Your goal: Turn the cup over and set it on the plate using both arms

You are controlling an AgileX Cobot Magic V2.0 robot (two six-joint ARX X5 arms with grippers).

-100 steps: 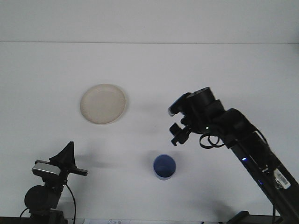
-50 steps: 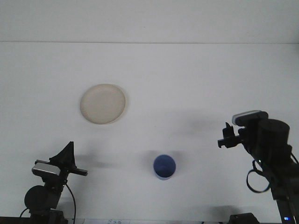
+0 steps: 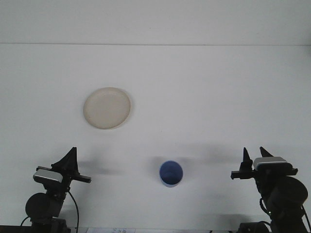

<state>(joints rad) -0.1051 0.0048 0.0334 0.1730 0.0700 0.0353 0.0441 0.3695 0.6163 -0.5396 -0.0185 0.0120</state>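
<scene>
the right pincer [image 3: 253, 156] sits low at the near right corner of the table [image 3: 194, 82], its two dark pointed fingers standing upward with a clear gap between them, so it is open and holds nothing. below it the black wrist and the grey camera block crowd the bottom edge of the view. the left pincer [image 3: 71, 156] sits at the near left corner in much the same pose, but from this angle its fingers overlap into one dark triangular shape, so whether it is open or closed cannot be told; nothing appears to be held in it.

between the two pincers, near the near edge and a little right of the middle, the blue cup [image 3: 171, 174] stands upright on the table with its mouth facing up, the inside visible. it touches neither pincer and stands well apart from both.

the round cream plate [image 3: 107, 108] lies flat farther back on the left half of the table, well apart from the cup and bare on top. the white table surface runs back to a pale wall [image 3: 155, 22] at the far edge.
</scene>
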